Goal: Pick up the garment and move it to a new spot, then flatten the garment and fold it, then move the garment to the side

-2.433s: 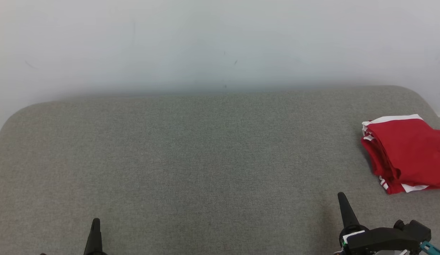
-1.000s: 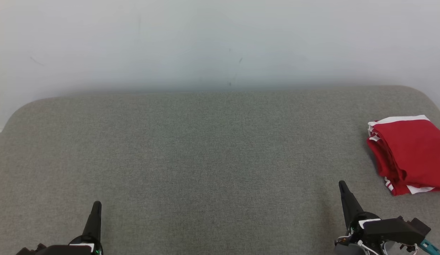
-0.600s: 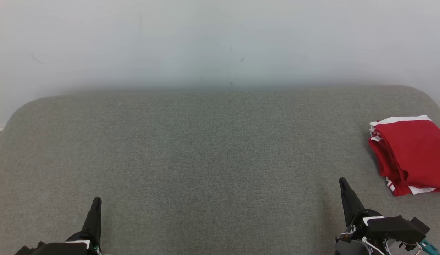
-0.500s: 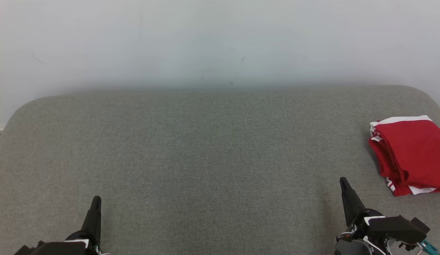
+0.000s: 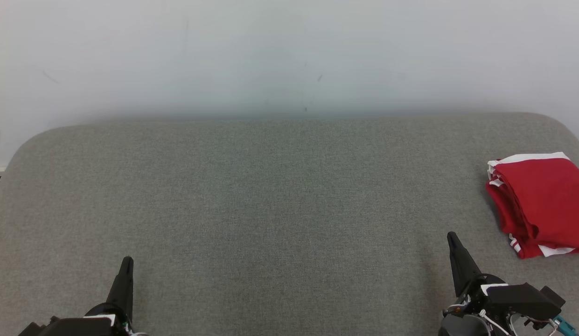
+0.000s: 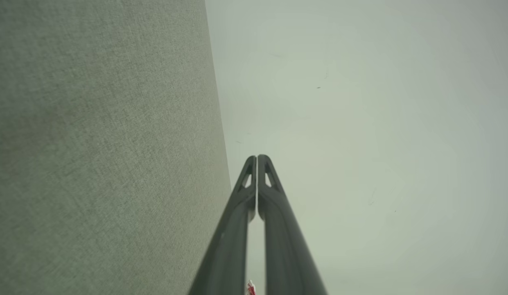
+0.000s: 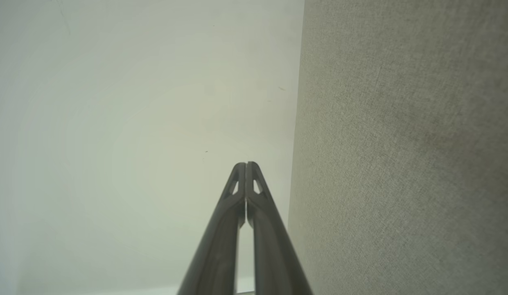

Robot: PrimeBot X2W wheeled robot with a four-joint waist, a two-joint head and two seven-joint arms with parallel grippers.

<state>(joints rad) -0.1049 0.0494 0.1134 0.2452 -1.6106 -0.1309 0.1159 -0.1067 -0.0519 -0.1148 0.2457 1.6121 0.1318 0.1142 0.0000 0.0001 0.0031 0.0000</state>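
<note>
Grey cushion point(image 5: 270, 196), left arm point(image 5: 79, 325) and right arm point(image 5: 513, 301) low, jaws closed

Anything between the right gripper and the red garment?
Nothing visible. Bare grey surface lies between the shut right gripper and the folded red garment, which sits near the surface's right edge. The two are apart.

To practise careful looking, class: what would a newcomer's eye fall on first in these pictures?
The folded red garment with white trim, lying at the right edge of the grey fabric surface, stands out at once. Next come the left end effector and right end effector, dark and shut, at the head view's lower corners, clear of the garment.
</note>
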